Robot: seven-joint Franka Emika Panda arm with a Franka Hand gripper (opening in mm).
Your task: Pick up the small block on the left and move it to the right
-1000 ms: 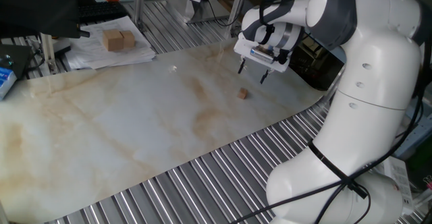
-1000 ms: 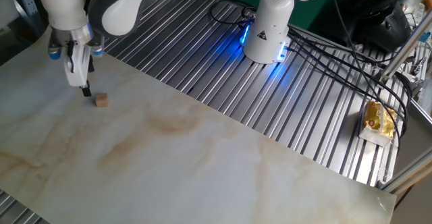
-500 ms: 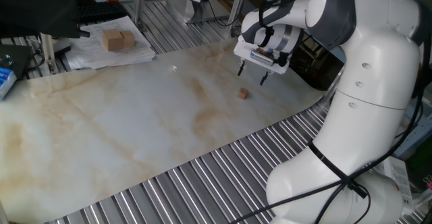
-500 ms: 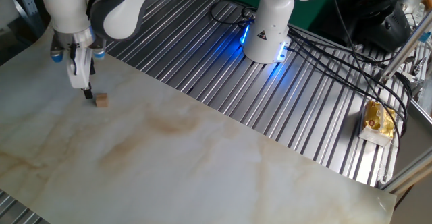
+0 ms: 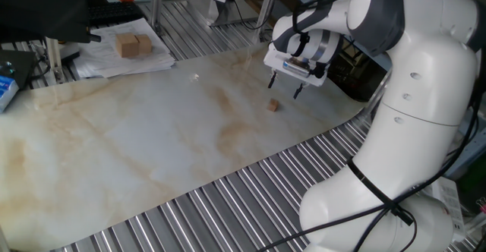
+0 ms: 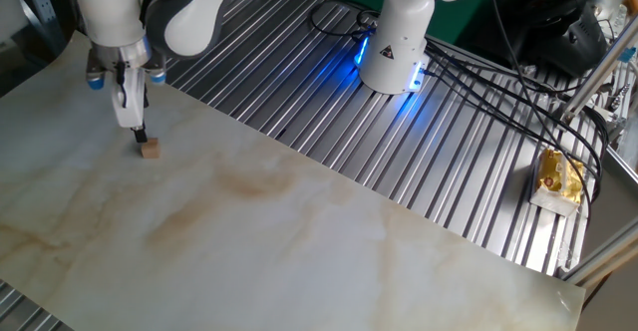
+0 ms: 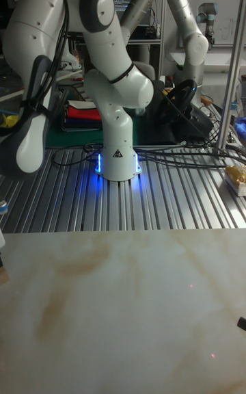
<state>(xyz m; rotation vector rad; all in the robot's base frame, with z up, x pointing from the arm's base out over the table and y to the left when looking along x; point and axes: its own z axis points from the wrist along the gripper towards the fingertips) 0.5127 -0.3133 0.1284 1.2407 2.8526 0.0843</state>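
The small block (image 5: 272, 105) is a tiny light-brown cube lying on the marble-patterned tabletop (image 5: 137, 138), close to its edge. My gripper (image 5: 282, 90) hangs open just above and slightly behind it, its two dark fingers spread wider than the cube and nothing between them. In the other fixed view the fingertips (image 6: 141, 138) hover right beside the small block (image 6: 150, 149), a little above the surface and not touching it. The tall fixed view shows only part of the cube.
A pair of larger tan blocks (image 5: 134, 45) sits on papers at the far side. Ribbed metal decking (image 6: 399, 142) surrounds the tabletop. The arm's base (image 6: 394, 52) glows blue behind it, and a yellow packet (image 6: 558, 179) lies to one side.
The gripper has drifted a short way sideways toward the small block, still open. The block has not moved.
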